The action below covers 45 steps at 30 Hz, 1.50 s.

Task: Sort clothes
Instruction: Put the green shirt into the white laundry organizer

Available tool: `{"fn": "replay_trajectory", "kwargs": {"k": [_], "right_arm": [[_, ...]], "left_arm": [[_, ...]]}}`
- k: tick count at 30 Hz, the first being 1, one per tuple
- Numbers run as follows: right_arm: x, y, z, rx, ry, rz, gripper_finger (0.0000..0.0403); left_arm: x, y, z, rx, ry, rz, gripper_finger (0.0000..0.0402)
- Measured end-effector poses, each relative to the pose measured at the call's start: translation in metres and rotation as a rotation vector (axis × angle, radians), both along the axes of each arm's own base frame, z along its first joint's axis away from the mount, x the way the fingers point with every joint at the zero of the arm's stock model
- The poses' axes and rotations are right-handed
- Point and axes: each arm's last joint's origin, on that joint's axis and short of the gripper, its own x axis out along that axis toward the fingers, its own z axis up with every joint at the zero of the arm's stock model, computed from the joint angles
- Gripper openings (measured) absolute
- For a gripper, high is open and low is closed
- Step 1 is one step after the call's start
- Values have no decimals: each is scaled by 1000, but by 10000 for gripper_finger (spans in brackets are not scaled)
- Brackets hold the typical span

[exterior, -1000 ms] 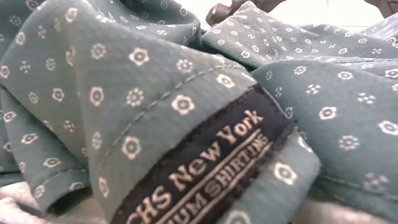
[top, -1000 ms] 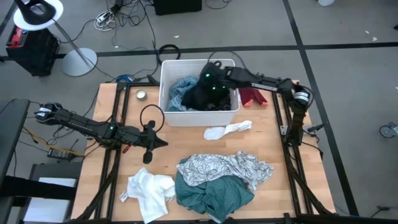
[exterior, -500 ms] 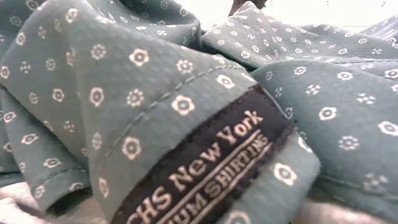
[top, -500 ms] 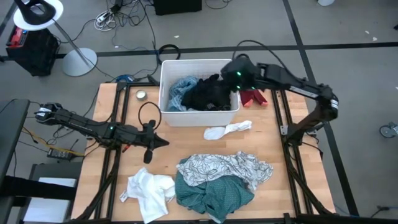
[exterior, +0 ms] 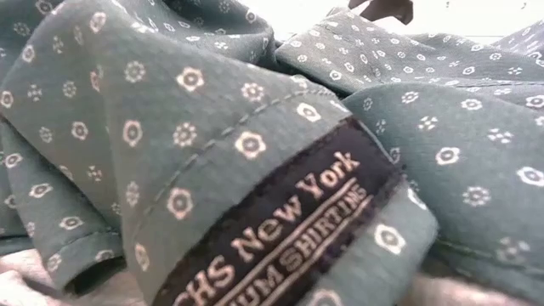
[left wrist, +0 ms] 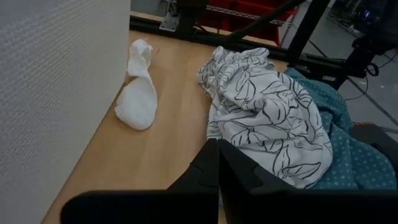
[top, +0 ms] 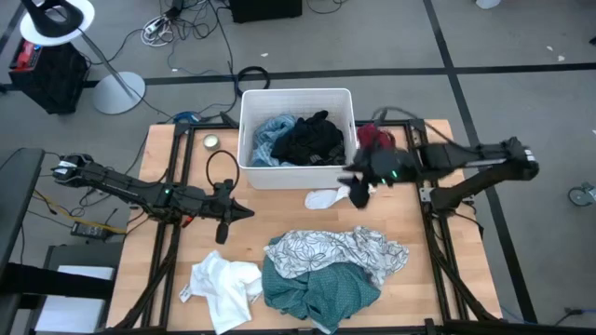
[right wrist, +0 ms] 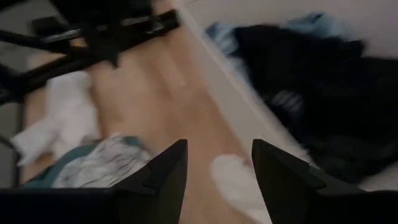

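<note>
A white bin (top: pixel 250 169) at the table's far middle holds a light blue garment (top: pixel 273 136) and a black one (top: pixel 312 140). A red garment (top: pixel 376 138) lies just right of the bin. In front of the bin a white sock (top: pixel 328 197) lies on the table, also seen as sock (left wrist: pixel 140 93). Near the front edge a leaf-print garment (top: pixel 340 247) rests on a teal one (top: pixel 317 290), with a plain white garment (top: pixel 223 284) to their left. My right gripper (right wrist: pixel 217 168) hangs open above the sock's right end. My left gripper (left wrist: pixel 217 163) is shut, left of the clothes, holding nothing.
The teal garment (exterior: pixel 255 127) with its dark label fills the low view. A small round tin (top: pixel 211 141) sits left of the bin. Bare wood (top: pixel 279 212) lies between the bin and the pile of clothes. Black frame rails run along the table's left and right sides.
My right gripper has come out from over the bin, swung past its far right corner and gone toward the table's near edge, and now hangs above the sock. The black garment lies in the bin. My left arm has kept its place.
</note>
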Motion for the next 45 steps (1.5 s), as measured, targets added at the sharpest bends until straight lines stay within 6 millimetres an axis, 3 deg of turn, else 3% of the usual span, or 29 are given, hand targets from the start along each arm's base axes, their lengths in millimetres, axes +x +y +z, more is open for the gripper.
{"fn": "replay_trajectory", "kwargs": {"k": [9,14,18,27,32,37,45], "right_arm": [[-33,50,-83,139,-134,21,180],[-48,61,-129,201,-69,-39,180],[-57,64,-148,232,-60,-98,180],[-58,65,-145,217,-102,-65,180],[-59,65,-141,221,-128,-54,180],[-59,65,-141,220,-127,-51,180],[-62,72,-140,226,-129,-16,180]], "left_arm": [[0,-3,2,-66,-18,-19,4],[1,-10,12,-91,-10,-54,4],[4,-19,18,-95,77,-52,2],[40,-52,33,-51,244,-47,1],[60,-79,41,-19,401,-71,1],[80,-107,53,-73,428,-171,0],[110,-137,34,-188,349,-225,7]]}}
